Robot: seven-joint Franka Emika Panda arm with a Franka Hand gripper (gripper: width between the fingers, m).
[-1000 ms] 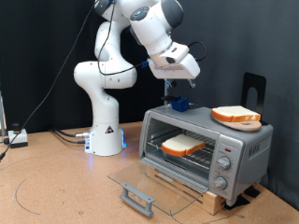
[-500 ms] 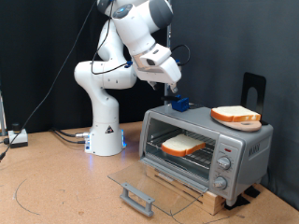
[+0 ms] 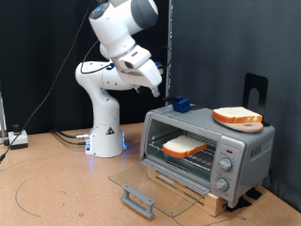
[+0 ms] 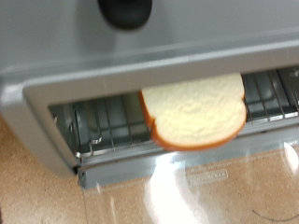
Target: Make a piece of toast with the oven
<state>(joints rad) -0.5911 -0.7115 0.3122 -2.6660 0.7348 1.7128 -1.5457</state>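
Observation:
The silver oven stands at the exterior view's right with its glass door folded down flat and the grey bar handle at the front. The piece of toast lies on the wire rack inside. The wrist view shows it through the oven's opening. My gripper hangs in the air above and to the exterior view's left of the oven, apart from it, with nothing seen between its fingers. The fingers do not show in the wrist view.
A second slice lies on a plate on the oven's top, next to a small blue object. Two knobs are on the oven's front. The white arm base stands behind. Cables run along the table's left.
The arm has swung from above the oven's top towards the exterior view's left. The toast, second slice and open door have not moved.

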